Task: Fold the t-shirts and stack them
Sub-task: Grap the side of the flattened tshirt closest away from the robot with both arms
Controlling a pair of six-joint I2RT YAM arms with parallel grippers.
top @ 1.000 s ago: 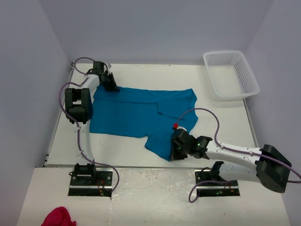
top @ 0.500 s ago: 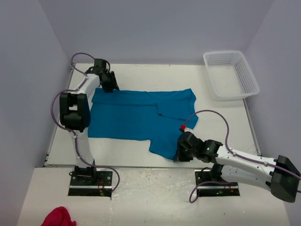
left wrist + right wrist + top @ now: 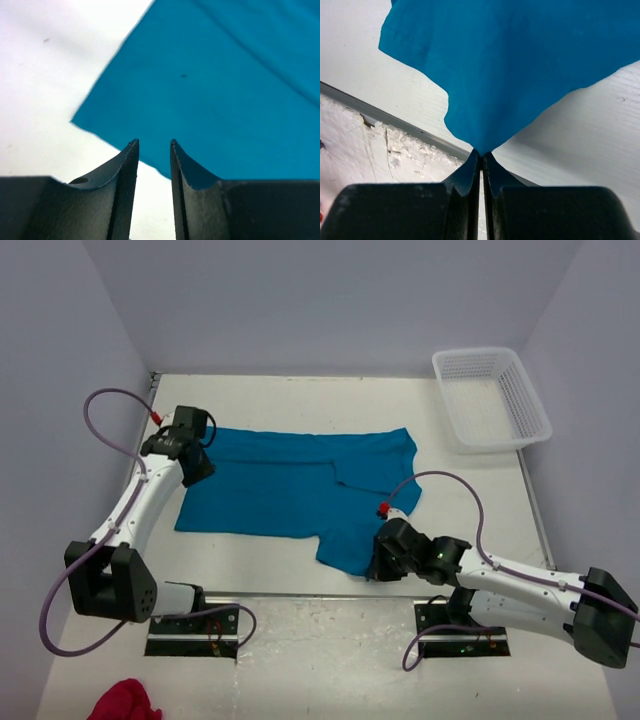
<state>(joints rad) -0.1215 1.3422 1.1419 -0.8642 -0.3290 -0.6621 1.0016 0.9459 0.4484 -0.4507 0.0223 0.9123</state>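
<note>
Here the right gripper [image 3: 481, 152] pinches a corner of the teal t-shirt [image 3: 290, 490], which spreads away ahead of its tips over the table [image 3: 300, 400]. The left gripper [image 3: 152, 144] has its fingers slightly apart and empty, the t-shirt's edge just beyond them.
</note>
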